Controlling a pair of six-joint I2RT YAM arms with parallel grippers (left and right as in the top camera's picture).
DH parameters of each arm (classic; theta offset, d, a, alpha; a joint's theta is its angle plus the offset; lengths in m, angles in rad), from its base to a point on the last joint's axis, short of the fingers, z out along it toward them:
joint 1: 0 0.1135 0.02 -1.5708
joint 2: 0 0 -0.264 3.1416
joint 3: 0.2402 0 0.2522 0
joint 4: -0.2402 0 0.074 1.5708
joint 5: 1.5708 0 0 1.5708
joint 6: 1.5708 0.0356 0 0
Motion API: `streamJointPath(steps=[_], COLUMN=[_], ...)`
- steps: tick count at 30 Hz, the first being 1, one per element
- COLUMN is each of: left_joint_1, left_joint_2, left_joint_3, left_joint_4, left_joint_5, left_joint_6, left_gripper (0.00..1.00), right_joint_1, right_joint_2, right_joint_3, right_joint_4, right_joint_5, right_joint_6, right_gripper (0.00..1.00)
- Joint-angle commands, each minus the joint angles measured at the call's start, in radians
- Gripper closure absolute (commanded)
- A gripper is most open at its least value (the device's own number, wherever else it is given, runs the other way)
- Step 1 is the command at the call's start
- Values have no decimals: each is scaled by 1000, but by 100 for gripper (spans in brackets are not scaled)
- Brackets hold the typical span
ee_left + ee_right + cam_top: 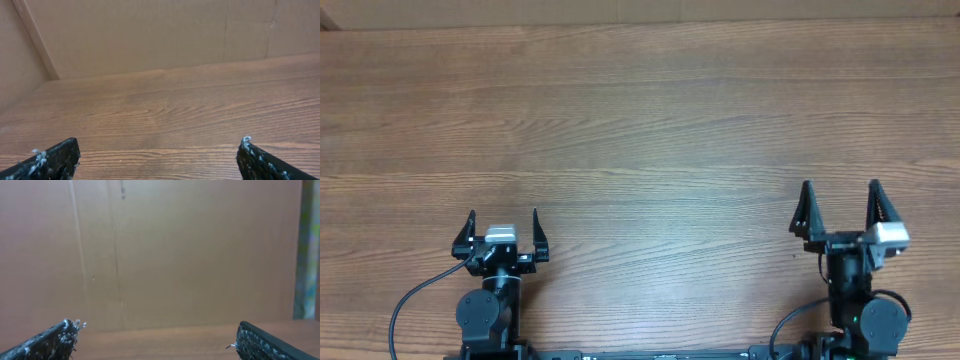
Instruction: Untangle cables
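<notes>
The wooden table (640, 120) carries two arms and nothing else that shows from above; the thin cables of the task appear in none of the three views, so where they lie cannot be told. The left gripper (503, 214) sits by the table's near edge toward its left corner, its two fingers spread wide with bare wood between them. The right gripper (840, 186) sits by the same edge toward the right corner, reaching a little farther onto the table than the left, its two fingers likewise spread wide and gripping nothing. Each wrist bears one light grey block, two in all. Two thicker black leads belong to the arms: one (415, 298) curves out from the left arm's base toward the near edge, the other (788, 325) loops beside the right arm's base. In the left wrist view the left gripper (160, 142) shows two dark fingertips (55, 157) flecked with white, wood grain running to a cardboard wall (150, 35) along the far edge. In the right wrist view the right gripper (157, 326) shows the same flecked fingertips (260, 342), facing a cardboard wall (175, 245) with only a thin strip of table below it.
</notes>
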Motion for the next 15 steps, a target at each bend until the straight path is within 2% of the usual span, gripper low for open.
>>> streamJointPath(steps=[1, 7, 15], left_joint_1=[4, 4, 4], left_joint_2=[-8, -8, -8], left_joint_3=[-3, -3, -3], left_joint_4=[1, 1, 1], left_joint_5=[5, 5, 5], left_joint_6=[14, 14, 14], left_gripper=[0, 0, 0], right_joint_1=[-7, -7, -9], right_joint_2=[-119, -113, -113], right_joint_3=[-65, -64, -64], right_joint_4=[-3, -27, -153], right_joint_5=[10, 2, 9], right_joint_6=[-10, -24, -72], right_gripper=[0, 0, 0])
